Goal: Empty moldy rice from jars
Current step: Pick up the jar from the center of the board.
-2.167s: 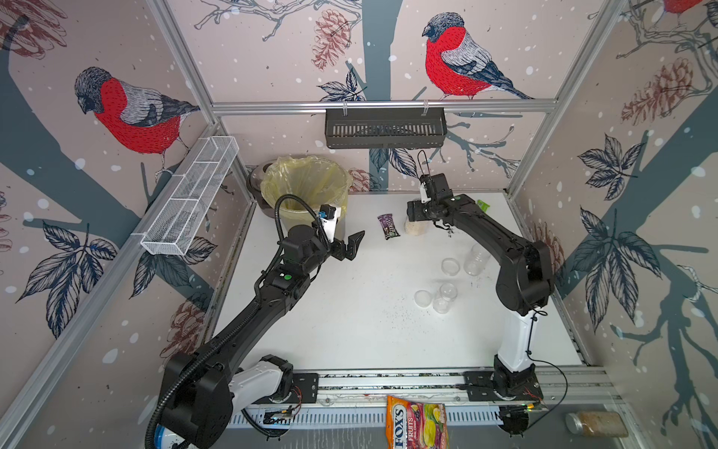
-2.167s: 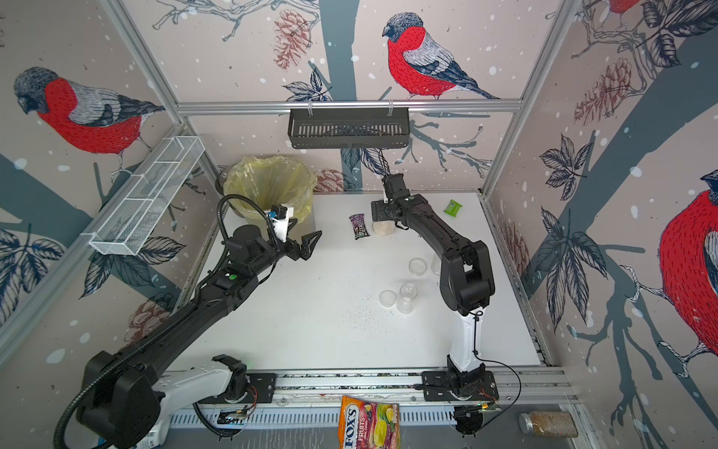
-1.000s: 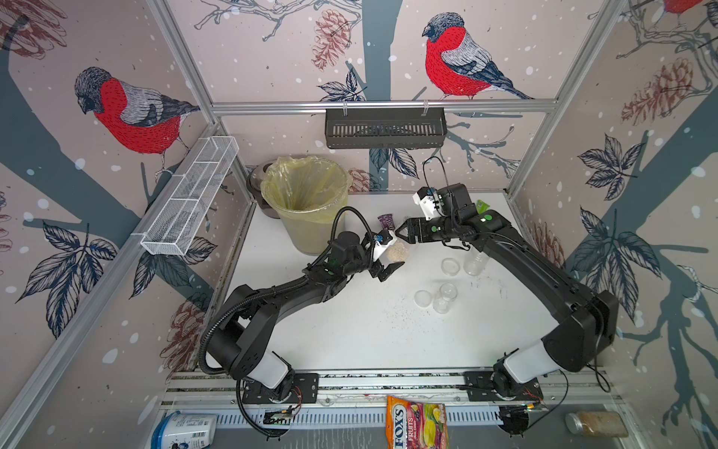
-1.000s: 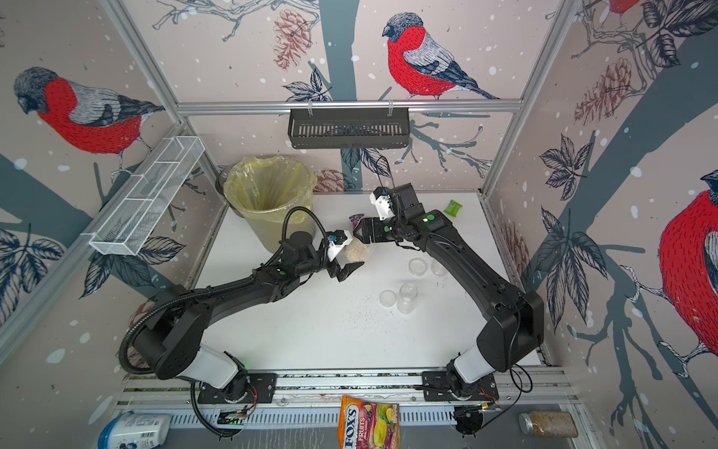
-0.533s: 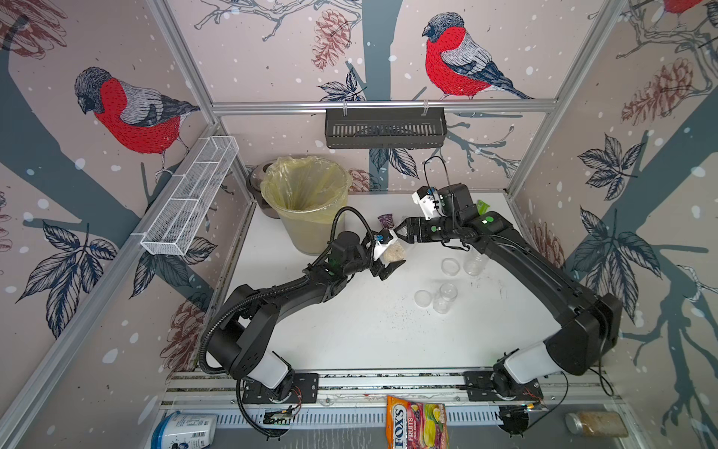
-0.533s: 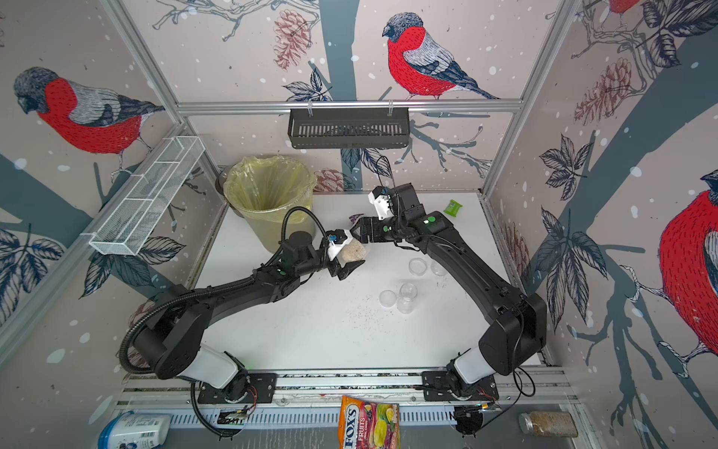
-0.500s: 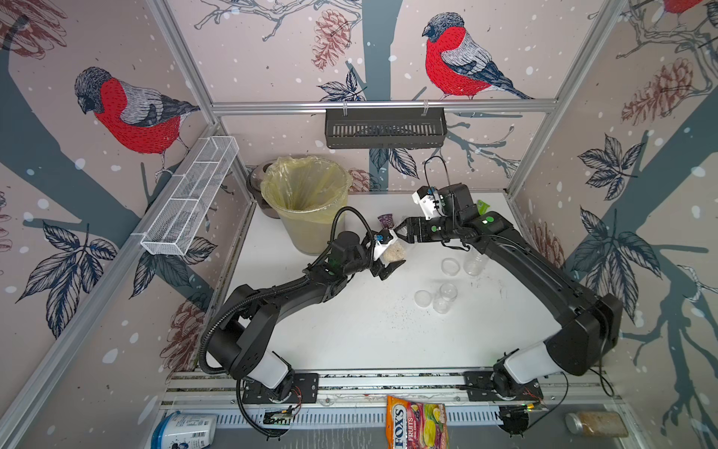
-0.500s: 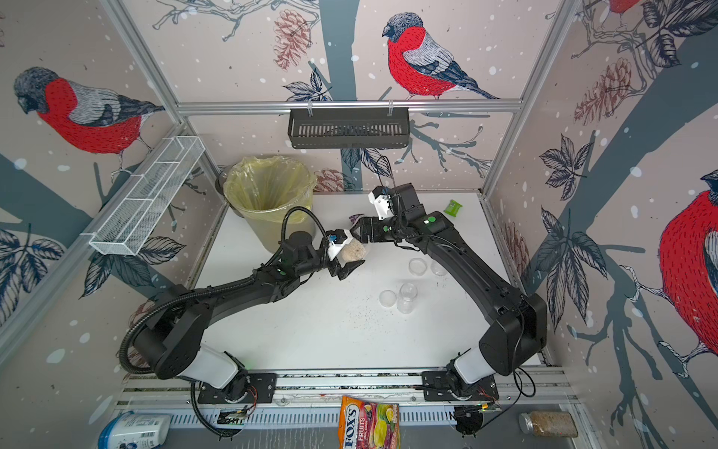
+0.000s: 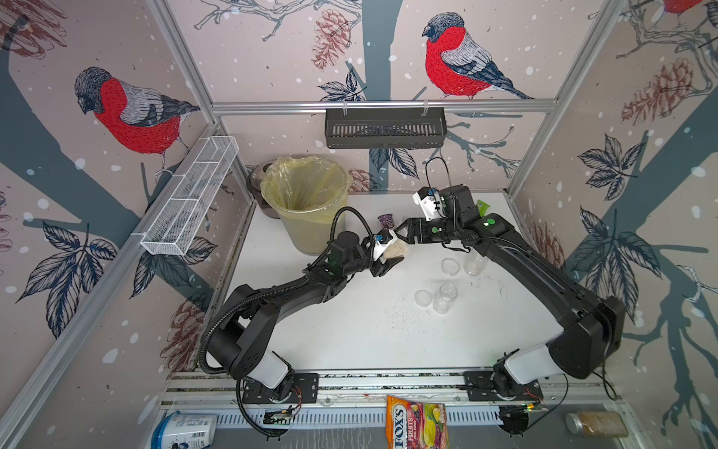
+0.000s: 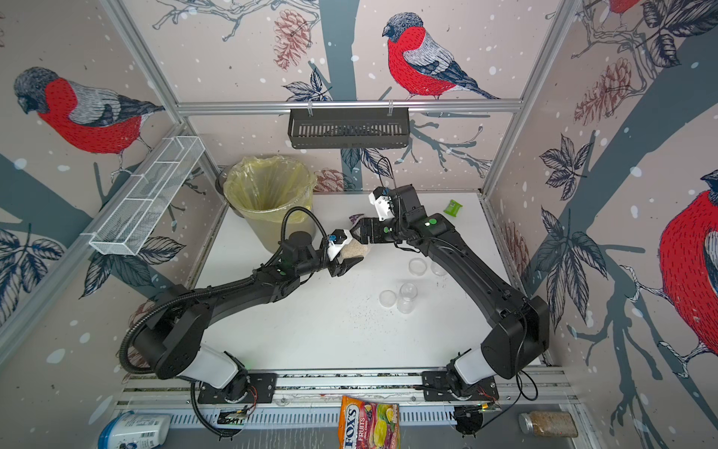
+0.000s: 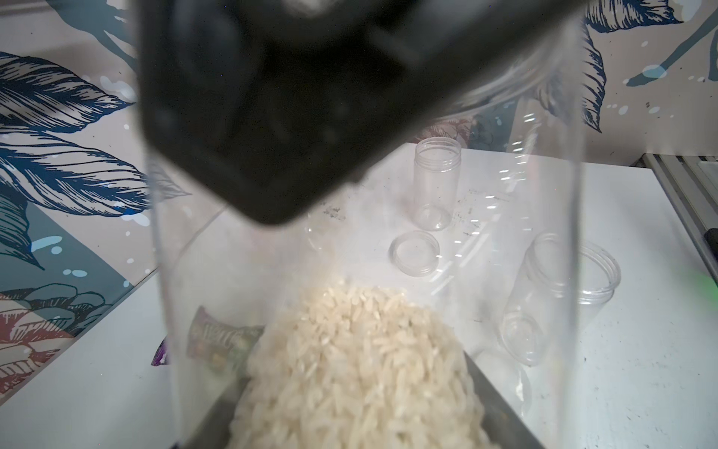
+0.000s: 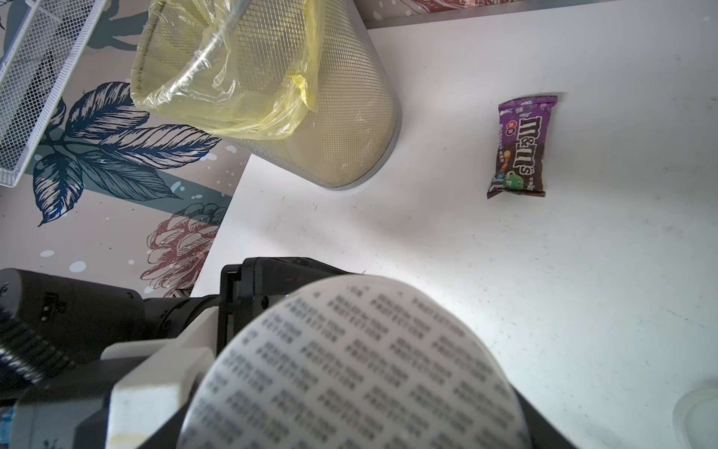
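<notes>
Above the table (image 9: 349, 342), toward 12 o'clock from its middle, I hold the wide jar (image 9: 397, 250) in the air between my two arms. It lies on its side, lid end toward my right arm. My left gripper (image 9: 391, 255) reaches in from 8 o'clock, and its fingers are clamped around the clear body. My right gripper (image 9: 405, 237) comes in from 3 o'clock and is clamped around the lid end.

In the right wrist view the silver lid (image 12: 349, 369), printed with rows of small text, fills the near part of the frame. The black and white body of my left gripper sits behind it. In the left wrist view the moldy rice (image 11: 357, 369) is heaped at the end of the jar nearest that wrist. Beyond the pale grains the jar is clear.

Both slim jars stand upright, open and empty on the table, one slim jar (image 9: 474, 264) at 2 o'clock from the middle and the other slim jar (image 9: 445, 297) at 3 o'clock. A clear lid (image 9: 450, 266) lies just beside the first at its 9 o'clock, and a second clear lid (image 9: 422, 298) lies likewise beside the other.

At 11 o'clock stands the mesh bin (image 9: 314, 233) with its yellow liner. A purple candy packet (image 12: 520, 147) lies flat on the table at 12 o'clock, between the bin and my right gripper.
</notes>
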{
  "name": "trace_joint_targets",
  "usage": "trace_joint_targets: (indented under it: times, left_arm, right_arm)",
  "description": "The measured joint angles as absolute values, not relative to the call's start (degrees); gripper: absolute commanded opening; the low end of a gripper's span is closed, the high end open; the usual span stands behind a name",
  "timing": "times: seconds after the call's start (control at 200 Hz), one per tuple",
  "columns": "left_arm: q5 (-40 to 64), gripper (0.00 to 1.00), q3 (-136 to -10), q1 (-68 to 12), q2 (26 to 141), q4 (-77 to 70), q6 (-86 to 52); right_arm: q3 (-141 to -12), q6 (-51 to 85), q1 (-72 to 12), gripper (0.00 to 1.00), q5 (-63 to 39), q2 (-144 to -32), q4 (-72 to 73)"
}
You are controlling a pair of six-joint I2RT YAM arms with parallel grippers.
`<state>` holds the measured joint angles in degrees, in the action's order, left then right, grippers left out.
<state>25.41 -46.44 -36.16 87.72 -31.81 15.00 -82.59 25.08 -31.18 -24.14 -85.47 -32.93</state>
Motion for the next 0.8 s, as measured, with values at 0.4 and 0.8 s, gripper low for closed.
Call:
trace_joint_targets:
  times: [0.4, 0.8]
  left_arm:
    - [23.8, 0.55, -46.1, -36.1, 87.0, -31.6, 15.2]
    - [22.1, 0.50, -45.2, -36.1, 85.4, -30.9, 16.6]
  right_arm:
    - [-83.0, 25.7, -31.1, 1.00, -24.3, -84.7, -32.9]
    - [-82.8, 28.5, -28.1, 1.00, -22.5, -81.3, -31.7]
